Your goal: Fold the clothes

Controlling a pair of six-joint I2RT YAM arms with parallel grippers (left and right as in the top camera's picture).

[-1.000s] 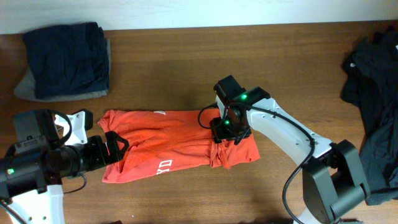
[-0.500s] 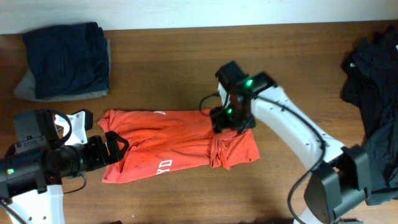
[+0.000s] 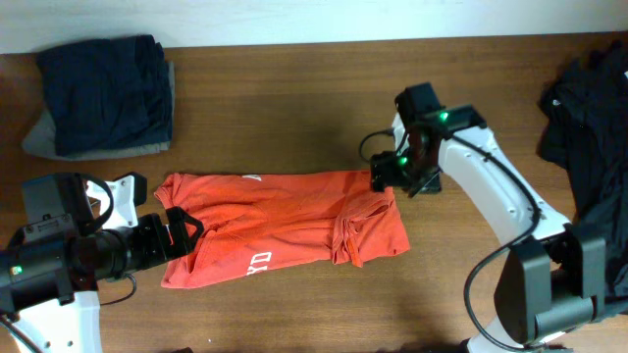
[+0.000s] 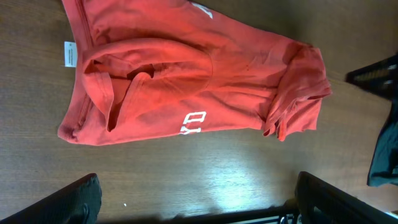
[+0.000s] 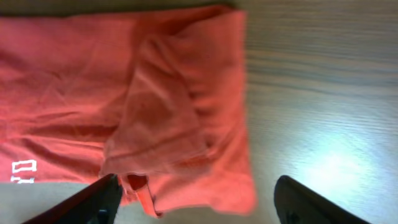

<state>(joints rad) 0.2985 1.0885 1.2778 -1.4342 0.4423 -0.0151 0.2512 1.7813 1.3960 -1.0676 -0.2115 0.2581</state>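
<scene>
Overhead: orange-red T-shirt [image 3: 285,221] lies partly folded at mid counter [image 3: 294,98].
Left gripper [image 3: 186,233], jaws apart and empty, sits at its left edge; right gripper [image 3: 383,177], likewise apart and empty, hovers at its upper-right corner.

You're looking at an orange-red T-shirt [image 3: 275,226] with white lettering, a brown wood-grain desk [image 3: 294,108], a navy garment [image 3: 103,93], a grey garment [image 3: 39,145] and plain black clothes [image 3: 599,157].
</scene>
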